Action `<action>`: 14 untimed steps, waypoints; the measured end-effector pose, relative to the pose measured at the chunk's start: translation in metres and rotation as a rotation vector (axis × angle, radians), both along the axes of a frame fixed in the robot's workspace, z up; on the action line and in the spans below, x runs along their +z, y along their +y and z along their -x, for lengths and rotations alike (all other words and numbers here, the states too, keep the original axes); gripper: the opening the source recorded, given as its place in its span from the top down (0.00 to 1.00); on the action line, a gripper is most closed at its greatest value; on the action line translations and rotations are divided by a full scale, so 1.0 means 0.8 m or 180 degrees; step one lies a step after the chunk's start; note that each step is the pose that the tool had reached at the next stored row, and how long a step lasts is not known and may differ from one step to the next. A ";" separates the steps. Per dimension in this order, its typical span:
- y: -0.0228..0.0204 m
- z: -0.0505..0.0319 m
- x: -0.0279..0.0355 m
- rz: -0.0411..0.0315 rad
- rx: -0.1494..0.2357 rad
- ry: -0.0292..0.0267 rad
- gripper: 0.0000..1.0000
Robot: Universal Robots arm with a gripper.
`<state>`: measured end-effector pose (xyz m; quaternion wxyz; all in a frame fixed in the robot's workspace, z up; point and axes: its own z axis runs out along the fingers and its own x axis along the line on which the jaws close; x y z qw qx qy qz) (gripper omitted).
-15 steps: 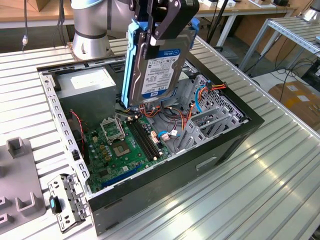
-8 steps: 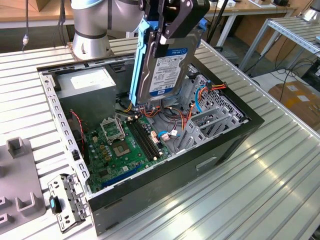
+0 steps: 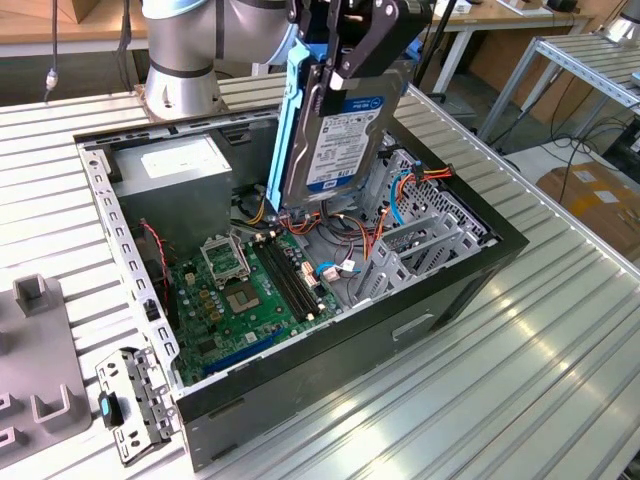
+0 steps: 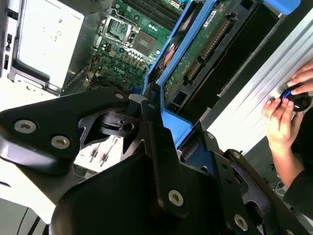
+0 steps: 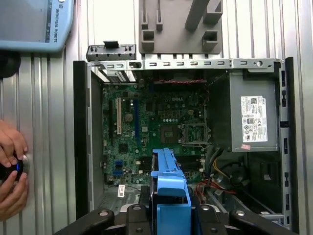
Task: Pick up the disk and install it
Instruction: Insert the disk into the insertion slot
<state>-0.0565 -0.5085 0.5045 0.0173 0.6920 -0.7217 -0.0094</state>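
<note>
Black gripper [image 3: 338, 70] fingers are clamped on the upper end of the disk [image 3: 345, 140]. They hold it near upright, suspended over the open computer case [image 3: 420, 320], probably so that its lower edge can enter the interior first. The disk is a silver drive with a white-and-blue label, framed by a blue carrier [image 3: 294, 110]. Beneath it lie the motherboard [image 3: 240, 290] and the grey power supply [image 3: 170, 165]. Beyond the case, a person's hand [image 4: 279, 122] rests on a small control.

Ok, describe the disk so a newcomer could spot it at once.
Find the open computer case on the slatted table. Above it, the gripper holds the disk on end: silver, white-and-blue label, blue frame, unlike the grey white-stickered box inside the case.
</note>
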 end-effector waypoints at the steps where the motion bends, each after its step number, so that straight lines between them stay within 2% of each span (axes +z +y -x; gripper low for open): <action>1: -0.0036 -0.001 -0.0001 0.0000 0.0001 0.0000 0.63; 3: -0.0083 -0.002 -0.0003 0.0000 0.0002 0.0000 0.63; 5: -0.0162 -0.005 -0.0005 0.0000 0.0003 0.0000 0.63; 6: -0.0177 -0.006 -0.0006 0.0000 0.0003 0.0000 0.63; 9: -0.0207 -0.016 -0.0009 0.0000 0.0003 0.0000 0.63; 14: -0.0219 -0.029 -0.0013 0.0001 0.0005 0.0000 0.63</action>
